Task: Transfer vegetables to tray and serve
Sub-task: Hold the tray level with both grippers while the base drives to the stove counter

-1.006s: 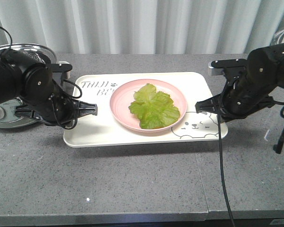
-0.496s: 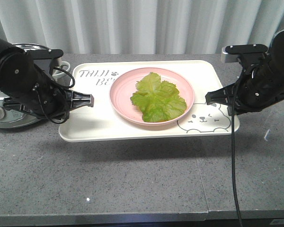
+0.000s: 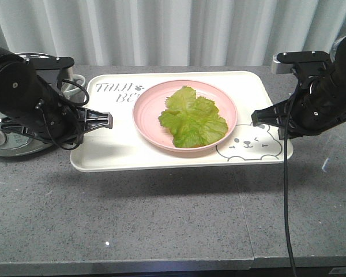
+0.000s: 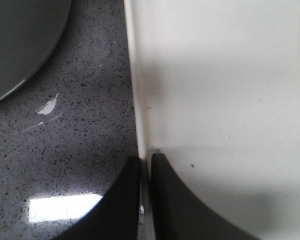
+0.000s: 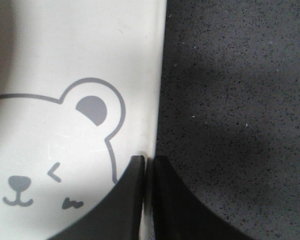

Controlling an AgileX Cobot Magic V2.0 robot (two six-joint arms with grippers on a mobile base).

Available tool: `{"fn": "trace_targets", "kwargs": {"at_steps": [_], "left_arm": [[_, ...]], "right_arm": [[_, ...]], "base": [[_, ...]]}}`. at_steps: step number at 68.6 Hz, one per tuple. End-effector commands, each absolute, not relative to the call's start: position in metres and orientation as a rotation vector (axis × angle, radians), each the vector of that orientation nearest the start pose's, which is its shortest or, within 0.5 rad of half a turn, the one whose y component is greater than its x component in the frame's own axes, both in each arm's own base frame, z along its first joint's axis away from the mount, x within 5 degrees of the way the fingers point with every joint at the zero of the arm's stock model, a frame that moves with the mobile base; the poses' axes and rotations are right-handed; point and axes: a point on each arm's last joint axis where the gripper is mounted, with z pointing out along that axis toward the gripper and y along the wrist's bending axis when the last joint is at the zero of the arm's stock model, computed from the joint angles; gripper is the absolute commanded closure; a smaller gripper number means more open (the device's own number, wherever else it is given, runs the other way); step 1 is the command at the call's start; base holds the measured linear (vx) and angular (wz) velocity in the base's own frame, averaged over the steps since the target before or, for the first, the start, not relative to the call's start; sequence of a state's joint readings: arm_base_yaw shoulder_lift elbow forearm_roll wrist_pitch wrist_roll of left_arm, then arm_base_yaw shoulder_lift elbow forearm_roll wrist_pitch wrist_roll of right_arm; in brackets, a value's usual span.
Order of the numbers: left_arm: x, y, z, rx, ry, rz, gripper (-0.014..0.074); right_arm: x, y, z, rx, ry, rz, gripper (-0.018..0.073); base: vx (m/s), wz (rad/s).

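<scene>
The vegetables [image 3: 191,120], crinkled green lettuce leaves, lie on a round pink plate [image 3: 147,115] in the middle of the cream tray [image 3: 121,156]. The tray hangs level above the grey counter and casts a shadow under its front edge. My left gripper [image 3: 106,120] is shut on the tray's left rim. In the left wrist view its gripper [image 4: 146,159] pinches the rim of the tray [image 4: 225,90]. My right gripper [image 3: 256,118] is shut on the right rim beside the printed bear face. The right wrist view shows the gripper [image 5: 149,159] clamping the tray [image 5: 65,60] edge.
A pot with a glass lid [image 3: 6,141] stands at the far left behind my left arm, its lid [image 4: 20,40] also in the left wrist view. A white cup [image 3: 75,81] sits behind the tray's left corner. A black cable [image 3: 285,202] hangs from the right arm. Curtains close the back.
Both grippers have lifted the tray off the counter with the plate and lettuce on it. It now appears higher and a little larger; the rise has slowed over the last half second.
</scene>
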State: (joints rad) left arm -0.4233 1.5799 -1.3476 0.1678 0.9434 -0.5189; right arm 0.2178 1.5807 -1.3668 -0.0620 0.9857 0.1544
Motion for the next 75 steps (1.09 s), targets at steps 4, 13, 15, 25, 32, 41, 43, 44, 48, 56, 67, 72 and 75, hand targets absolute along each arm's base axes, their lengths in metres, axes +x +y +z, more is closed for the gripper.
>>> {"fn": "trace_targets", "kwargs": {"at_steps": [4, 13, 15, 25, 32, 41, 43, 44, 48, 56, 67, 72, 75], "left_arm": [[0.3059, -0.1280, 0.3397, 0.003, 2.508, -0.165, 0.0604], [0.3059, -0.1280, 0.3397, 0.003, 2.508, -0.165, 0.0604], [0.3059, -0.1280, 0.3397, 0.003, 2.508, -0.165, 0.0604], [0.3059, -0.1280, 0.3397, 0.003, 2.508, -0.165, 0.0604], [0.3059, -0.1280, 0.3397, 0.003, 2.508, -0.165, 0.0604], [0.3059, -0.1280, 0.3397, 0.003, 2.508, -0.165, 0.0604], [0.3059, -0.1280, 0.3397, 0.003, 2.508, -0.165, 0.0604], [0.3059, -0.1280, 0.3397, 0.003, 2.508, -0.165, 0.0604], [0.3059, -0.1280, 0.3397, 0.003, 2.508, -0.165, 0.0604], [0.3059, -0.1280, 0.3397, 0.003, 2.508, -0.165, 0.0604], [0.3059, -0.1280, 0.3397, 0.003, 2.508, -0.165, 0.0604], [0.3059, -0.1280, 0.3397, 0.003, 2.508, -0.165, 0.0604], [0.3059, -0.1280, 0.3397, 0.003, 2.508, -0.165, 0.0604]], "right_arm": [[0.3233, 0.0670, 0.3407, -0.136, 2.548, 0.050, 0.0566], [0.3233, 0.0670, 0.3407, -0.136, 2.548, 0.050, 0.0566], [0.3233, 0.0670, 0.3407, -0.136, 2.548, 0.050, 0.0566], [0.3233, 0.0670, 0.3407, -0.136, 2.548, 0.050, 0.0566], [0.3233, 0.0670, 0.3407, -0.136, 2.548, 0.050, 0.0566], [0.3233, 0.0670, 0.3407, -0.136, 2.548, 0.050, 0.0566], [0.3233, 0.0670, 0.3407, -0.136, 2.548, 0.050, 0.0566], [0.3233, 0.0670, 0.3407, -0.136, 2.548, 0.050, 0.0566], [0.3233, 0.0670, 0.3407, -0.136, 2.548, 0.050, 0.0566], [0.3233, 0.0670, 0.3407, -0.136, 2.548, 0.050, 0.0566], [0.3233, 0.0671, 0.3407, -0.136, 2.548, 0.051, 0.0566], [0.3233, 0.0671, 0.3407, -0.136, 2.548, 0.051, 0.0566], [0.3231, 0.0670, 0.3405, -0.136, 2.551, 0.050, 0.0566]], "base": [[0.00, 0.00], [0.00, 0.00], [0.00, 0.00], [0.00, 0.00], [0.00, 0.00], [0.00, 0.00], [0.00, 0.00], [0.00, 0.00], [0.00, 0.00], [0.00, 0.00], [0.00, 0.00], [0.00, 0.00], [0.00, 0.00]]}}
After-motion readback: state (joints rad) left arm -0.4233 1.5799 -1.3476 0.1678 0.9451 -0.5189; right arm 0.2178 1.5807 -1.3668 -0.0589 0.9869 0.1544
